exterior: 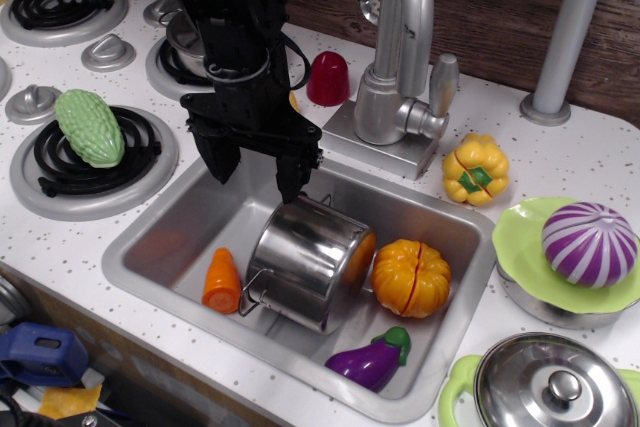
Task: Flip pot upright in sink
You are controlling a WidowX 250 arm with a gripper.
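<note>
Lying tipped on its side in the sink (160,237): one steel pot (305,262), between carrot (222,281) and pumpkin (411,278). Gripper (258,172) (black) above, fingers spread, holding nothing.

We see here a toy kitchen: a white speckled countertop (590,162) holds a silver-grey sink (150,237) with a faucet (400,57), and coil burners (95,152) with grey knobs (108,51) lie at the left. Plastic food is around, like a sliced pumpkin (411,277), an eggplant (370,359) and a yellow pepper (476,169). Behind we notice a dark wooden wall (500,7)
</note>
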